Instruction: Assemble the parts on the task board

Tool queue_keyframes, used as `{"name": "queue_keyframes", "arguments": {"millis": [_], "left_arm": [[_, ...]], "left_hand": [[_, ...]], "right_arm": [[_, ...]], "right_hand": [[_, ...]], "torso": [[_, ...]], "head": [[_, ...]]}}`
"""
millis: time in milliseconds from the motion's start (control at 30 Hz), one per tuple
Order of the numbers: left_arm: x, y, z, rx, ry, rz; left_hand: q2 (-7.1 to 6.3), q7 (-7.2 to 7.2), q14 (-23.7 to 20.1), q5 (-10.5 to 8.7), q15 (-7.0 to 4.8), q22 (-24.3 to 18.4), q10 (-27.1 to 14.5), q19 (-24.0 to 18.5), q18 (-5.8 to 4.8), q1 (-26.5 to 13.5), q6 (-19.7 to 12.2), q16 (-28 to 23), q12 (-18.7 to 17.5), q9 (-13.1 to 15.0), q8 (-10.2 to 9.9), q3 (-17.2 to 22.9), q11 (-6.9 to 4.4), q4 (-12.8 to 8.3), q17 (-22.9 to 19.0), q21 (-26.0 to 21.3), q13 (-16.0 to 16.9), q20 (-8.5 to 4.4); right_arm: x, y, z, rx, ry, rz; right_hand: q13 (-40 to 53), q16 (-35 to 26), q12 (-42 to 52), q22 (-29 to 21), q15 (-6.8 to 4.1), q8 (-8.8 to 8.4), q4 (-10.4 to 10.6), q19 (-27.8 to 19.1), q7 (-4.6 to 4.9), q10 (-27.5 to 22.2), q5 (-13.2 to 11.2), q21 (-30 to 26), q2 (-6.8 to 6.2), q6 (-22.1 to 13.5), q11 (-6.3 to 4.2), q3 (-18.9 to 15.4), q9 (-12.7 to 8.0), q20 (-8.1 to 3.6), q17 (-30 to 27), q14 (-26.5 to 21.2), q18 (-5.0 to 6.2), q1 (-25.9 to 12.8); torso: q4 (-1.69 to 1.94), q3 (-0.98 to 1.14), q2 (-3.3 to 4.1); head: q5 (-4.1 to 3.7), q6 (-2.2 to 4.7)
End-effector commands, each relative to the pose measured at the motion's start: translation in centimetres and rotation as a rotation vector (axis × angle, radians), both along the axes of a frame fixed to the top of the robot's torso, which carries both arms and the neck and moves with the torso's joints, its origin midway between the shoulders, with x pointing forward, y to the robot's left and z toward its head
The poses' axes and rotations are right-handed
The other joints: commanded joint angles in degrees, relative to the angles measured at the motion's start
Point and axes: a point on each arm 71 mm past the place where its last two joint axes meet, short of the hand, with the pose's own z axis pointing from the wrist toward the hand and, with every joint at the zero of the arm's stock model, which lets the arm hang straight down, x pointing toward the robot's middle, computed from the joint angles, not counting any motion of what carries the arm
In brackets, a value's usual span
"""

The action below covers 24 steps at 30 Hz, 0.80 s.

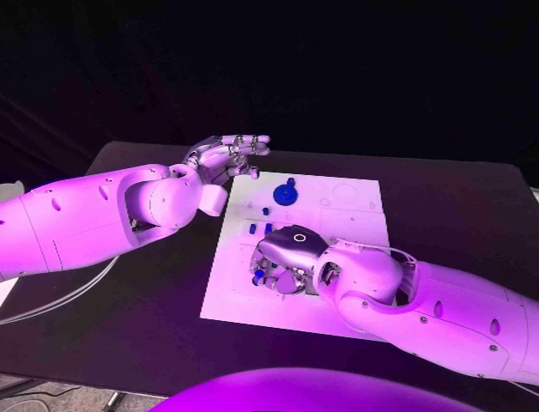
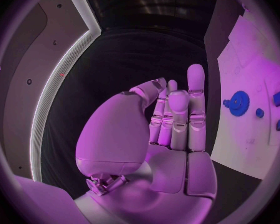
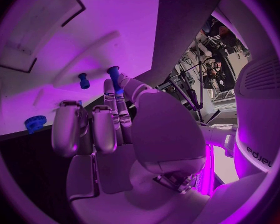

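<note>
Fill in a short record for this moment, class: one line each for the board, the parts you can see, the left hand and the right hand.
board: white task board lying flat on the black table
parts: blue gear on the board's far end; small blue peg standing on the board
left hand: left hand raised beside the board's far left corner, fingers together, holding nothing
right hand: right hand low over the board's near part, pinching a blue pin at its fingertips
</note>
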Motion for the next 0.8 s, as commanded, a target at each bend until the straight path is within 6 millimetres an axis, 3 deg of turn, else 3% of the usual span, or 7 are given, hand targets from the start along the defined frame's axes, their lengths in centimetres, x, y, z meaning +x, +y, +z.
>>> {"name": "queue_keyframes", "arguments": {"millis": [33,167,233,533,700,800], "left_arm": [[-0.1,-0.2,0.1,-0.009,-0.008,-0.017],[-0.1,-0.2,0.1,-0.008,-0.008,-0.015],[-0.1,-0.1,0.1,-0.008,-0.008,-0.015],[0.0,0.0,0.1,-0.007,-0.006,-0.015],[0.0,0.2,0.1,-0.005,-0.006,-0.011],[0.0,0.3,0.1,-0.004,-0.005,-0.010]], "left_hand": [[0.29,-0.01,-0.5,-0.24,-0.07,-0.1,-0.3,-0.2,1.05,-0.1,-0.3,-0.2,0.2,0.0,0.4,0.0,-0.07,-0.2,-0.1,-0.2,0.1,0.11],[0.29,-0.01,-0.5,-0.24,-0.07,-0.1,-0.3,-0.2,1.05,-0.1,-0.3,-0.2,0.2,0.0,0.4,0.0,-0.07,-0.2,-0.1,-0.2,0.1,0.11],[0.29,-0.01,-0.5,-0.24,-0.07,-0.1,-0.3,-0.2,1.05,-0.1,-0.3,-0.2,0.2,0.0,0.4,0.0,-0.07,-0.2,-0.1,-0.2,0.1,0.11],[0.35,-0.01,-0.5,-0.23,-0.06,-0.1,-0.4,-0.2,1.05,-0.2,-0.4,-0.2,0.3,0.0,0.4,0.0,-0.07,-0.2,-0.1,-0.2,0.1,0.12],[0.35,-0.01,-0.5,-0.23,-0.06,-0.1,-0.4,-0.2,1.05,-0.2,-0.4,-0.2,0.3,0.0,0.4,0.0,-0.07,-0.2,-0.1,-0.2,0.1,0.12],[0.35,-0.01,-0.5,-0.23,-0.06,-0.1,-0.4,-0.2,1.05,-0.2,-0.4,-0.2,0.3,0.0,0.4,0.0,-0.07,-0.2,-0.1,-0.2,0.1,0.12]], "right_arm": [[0.0,-0.1,-0.6,-0.035,0.013,-0.001],[0.1,-0.2,-0.6,-0.019,0.013,-0.012],[0.2,-0.3,-0.6,-0.007,0.009,-0.018],[0.1,-1.4,0.6,0.111,-0.026,-0.054],[0.1,-3.7,2.3,0.207,-0.040,-0.101],[0.5,-6.1,3.5,0.245,-0.017,-0.165]], "right_hand": [[-0.2,-0.7,-1.0,-1.1,0.95,-0.92,0.4,-0.7,0.61,-2.9,0.2,-0.9,-1.38,-2.8,0.73,-1.5,-1.2,0.53,-0.9,2.3,0.87,-1.7],[-0.1,-0.9,-0.8,-1.9,1.80,-0.89,0.7,-1.1,1.54,-8.3,0.4,-1.6,-1.91,-6.7,1.85,-4.6,-2.2,1.61,-1.4,2.2,1.11,-1.8],[-0.1,-0.9,-0.8,-2.2,1.90,-0.87,0.8,-1.2,1.57,-9.4,0.4,-1.7,-1.94,-7.6,2.02,-5.8,-2.3,1.79,-1.4,2.2,1.18,-1.7],[0.0,-1.3,0.0,-2.7,2.30,-0.76,1.3,-1.4,2.49,-9.6,0.4,-2.0,-1.12,-8.1,2.52,-8.6,-2.2,2.14,-2.2,2.0,1.30,-1.1],[0.1,-1.6,0.4,-3.1,2.42,-0.75,1.5,-1.5,2.76,-9.3,0.2,-2.3,-1.19,-8.4,2.64,-10.2,-2.2,2.33,-2.8,1.9,1.39,-0.5],[0.3,-1.6,1.8,-3.0,2.00,-0.54,1.6,-1.4,2.08,-6.8,0.5,-2.2,-0.29,-7.5,1.99,-10.5,-2.0,2.15,-2.8,1.9,1.40,0.4]], "torso": [[0.00,0.04,0.00],[0.02,0.04,0.00],[0.02,0.03,-0.02],[-0.08,0.16,-0.01],[-0.22,0.02,-0.15],[-0.37,-0.01,-0.23]], "head": [[0.04,-0.03],[0.04,-0.06],[0.01,-0.05],[-0.19,0.08],[-0.84,0.55],[-1.57,0.88]]}}
